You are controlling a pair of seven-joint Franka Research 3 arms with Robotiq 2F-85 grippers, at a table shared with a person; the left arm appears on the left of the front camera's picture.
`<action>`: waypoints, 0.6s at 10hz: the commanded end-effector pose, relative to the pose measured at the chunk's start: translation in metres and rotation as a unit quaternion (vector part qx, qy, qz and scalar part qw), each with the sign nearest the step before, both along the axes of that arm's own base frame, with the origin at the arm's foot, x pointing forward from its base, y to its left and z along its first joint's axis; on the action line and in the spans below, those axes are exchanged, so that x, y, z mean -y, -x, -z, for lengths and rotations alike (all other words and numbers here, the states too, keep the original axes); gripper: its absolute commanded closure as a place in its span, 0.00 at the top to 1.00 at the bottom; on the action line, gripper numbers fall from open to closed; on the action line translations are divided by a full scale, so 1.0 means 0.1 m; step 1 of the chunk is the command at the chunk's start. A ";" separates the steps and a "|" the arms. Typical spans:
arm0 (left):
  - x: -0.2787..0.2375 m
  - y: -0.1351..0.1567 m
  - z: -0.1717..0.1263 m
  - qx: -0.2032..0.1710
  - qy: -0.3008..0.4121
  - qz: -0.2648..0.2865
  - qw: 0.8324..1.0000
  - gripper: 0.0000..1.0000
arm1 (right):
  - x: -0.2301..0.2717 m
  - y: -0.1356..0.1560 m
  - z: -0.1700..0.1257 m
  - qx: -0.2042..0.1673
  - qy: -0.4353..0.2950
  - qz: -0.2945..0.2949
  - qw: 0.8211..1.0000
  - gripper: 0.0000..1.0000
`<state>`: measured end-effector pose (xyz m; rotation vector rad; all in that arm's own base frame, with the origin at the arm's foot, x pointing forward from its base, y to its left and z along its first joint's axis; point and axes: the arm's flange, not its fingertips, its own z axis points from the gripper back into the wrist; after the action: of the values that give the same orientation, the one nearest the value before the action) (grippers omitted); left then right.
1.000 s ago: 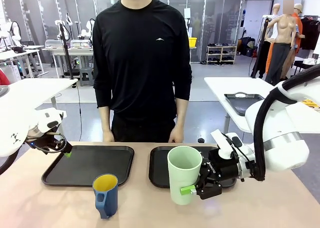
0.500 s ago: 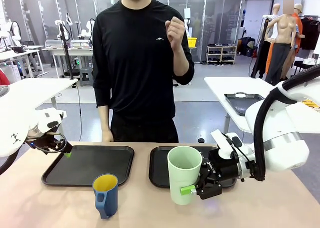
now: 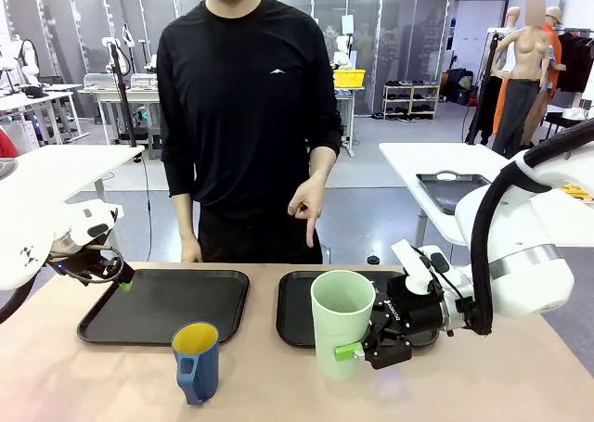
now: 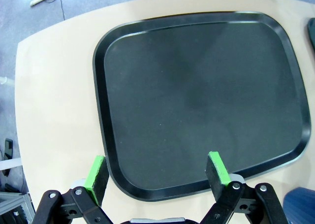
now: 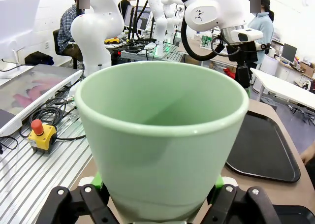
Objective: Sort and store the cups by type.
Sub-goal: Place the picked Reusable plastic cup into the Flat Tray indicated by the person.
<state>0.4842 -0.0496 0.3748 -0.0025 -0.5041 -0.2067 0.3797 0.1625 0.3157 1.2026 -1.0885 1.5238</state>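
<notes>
A tall mint-green cup (image 3: 342, 322) is held upright above the table, in front of the right black tray (image 3: 295, 303). My right gripper (image 3: 355, 350) is shut on its lower part, with green pads against both sides of the cup (image 5: 160, 135) in the right wrist view. A dark blue mug (image 3: 196, 361) with a yellow inside stands free near the front edge, below the left black tray (image 3: 165, 303). At that tray's (image 4: 197, 96) left end, my left gripper (image 3: 118, 275) hangs open over the rim, with nothing between its fingers (image 4: 96, 171).
A person in black stands at the far side. One hand (image 3: 304, 202) points a finger down toward the right tray; the other hangs by the table's far edge. Bare tabletop lies to the left and along the front. A corner of the blue mug (image 4: 301, 204) shows in the left wrist view.
The person's hand has come down from chest height and now points down at the right tray; the body has shifted left. Both arms and both cups have stayed still.
</notes>
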 end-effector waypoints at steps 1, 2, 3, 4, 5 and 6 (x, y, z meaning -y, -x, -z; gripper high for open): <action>-0.02 -0.01 -0.01 0.001 -0.001 0.000 1.000 1.00 | -0.03 -0.01 -0.01 0.002 0.000 0.004 1.000 0.54; -0.02 -0.01 -0.01 0.001 -0.001 0.000 1.000 1.00 | -0.03 -0.01 -0.01 0.002 0.000 0.004 1.000 0.54; -0.02 -0.01 -0.01 0.001 -0.001 0.000 1.000 1.00 | -0.03 -0.01 -0.01 0.002 0.000 0.004 1.000 0.54; -0.02 -0.01 -0.01 0.001 -0.001 0.000 1.000 1.00 | 0.00 0.00 0.00 0.000 0.000 0.000 1.000 0.86; -0.02 -0.01 -0.01 0.001 -0.001 0.000 1.000 1.00 | 0.00 -0.03 0.00 0.011 -0.001 0.013 1.000 0.86; -0.02 -0.01 -0.01 0.001 -0.001 0.000 1.000 1.00 | 0.02 -0.11 -0.02 0.016 0.008 0.015 1.000 0.86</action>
<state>0.4842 -0.0496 0.3748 -0.0025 -0.5041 -0.2067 0.3830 0.1602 0.3163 1.1823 -1.0925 1.5249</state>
